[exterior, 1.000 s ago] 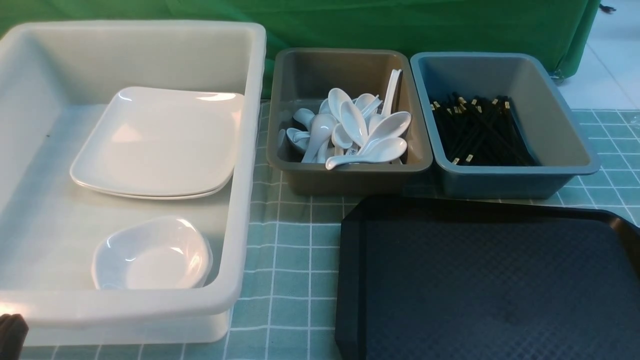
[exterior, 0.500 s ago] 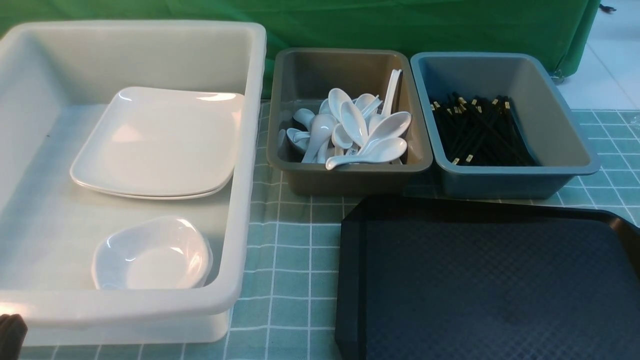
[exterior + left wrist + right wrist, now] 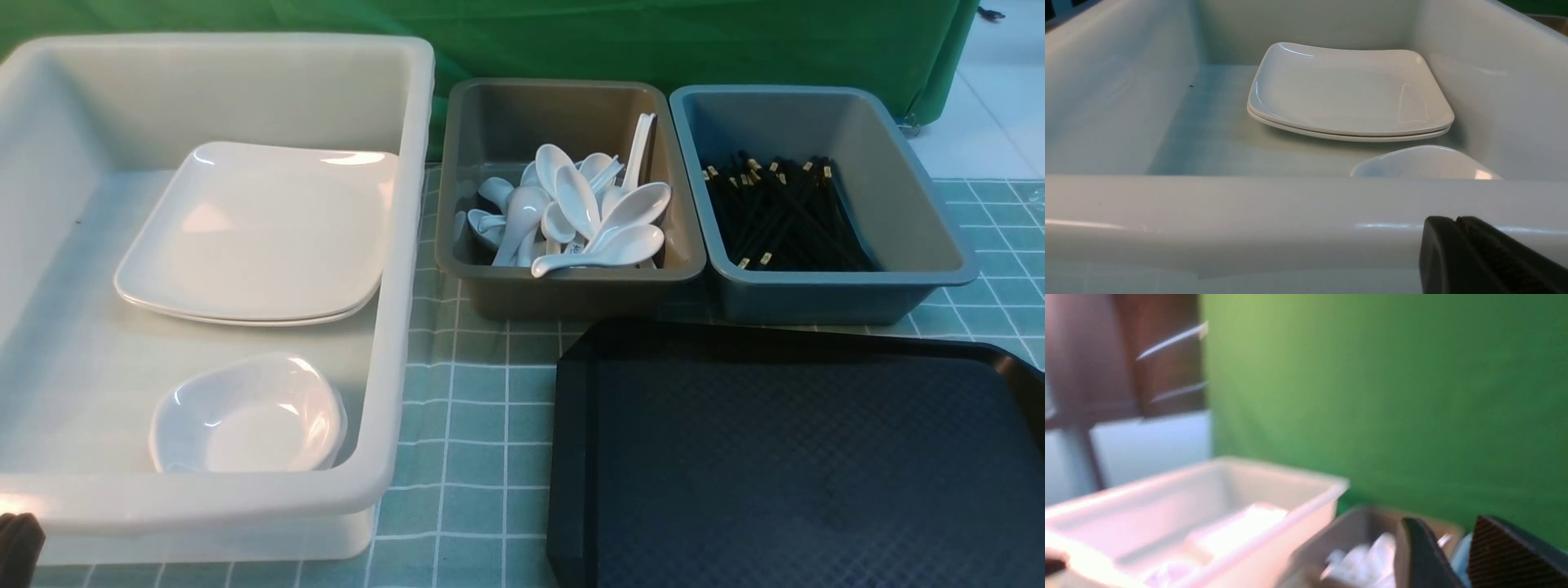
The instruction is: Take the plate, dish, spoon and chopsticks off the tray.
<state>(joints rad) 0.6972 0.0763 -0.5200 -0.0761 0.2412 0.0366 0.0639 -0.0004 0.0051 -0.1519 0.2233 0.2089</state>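
Change since earlier: nothing on the table is seen to have moved in the front view; only the dark left gripper tip at the lower left edge sits about as before.
Tray: the black tray lies at the lower right of the front view, its textured surface bare.
Plate: the plate is stacked on another inside the white tub, upper left.
Dish: the small dish rests in the same tub, nearer the camera.
Spoons: the spoons are heaped in the brown-grey tub, upper centre.
Chopsticks: the chopsticks lie bundled in the blue-grey tub, upper right.
Left jaws: pressed together, nothing between them, just outside the white tub's near wall.
Right gripper: blurred in its wrist view; jaws parted with a gap, nothing held.
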